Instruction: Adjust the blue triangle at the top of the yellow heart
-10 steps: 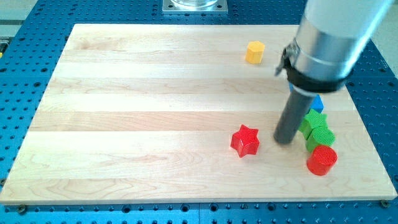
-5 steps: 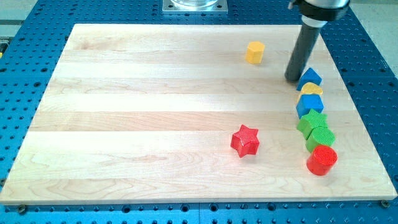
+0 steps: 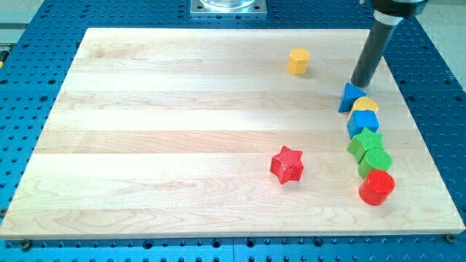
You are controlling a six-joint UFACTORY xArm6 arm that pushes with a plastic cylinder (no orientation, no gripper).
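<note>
My tip [image 3: 359,85] (no pincer) seemingly touches the blue triangle [image 3: 349,97] — beside the yellow heart [image 3: 365,105].

The dark rod [image 3: 370,52] runs out of the frame at the upper right, so the arm above it is cut off. The yellow heart [image 3: 366,105] shows only its top, its lower part hidden behind the blue block [image 3: 363,121], whose exact shape is hard to tell. The metal base [image 3: 228,6] at the top centre is cropped by the frame's edge.
</note>
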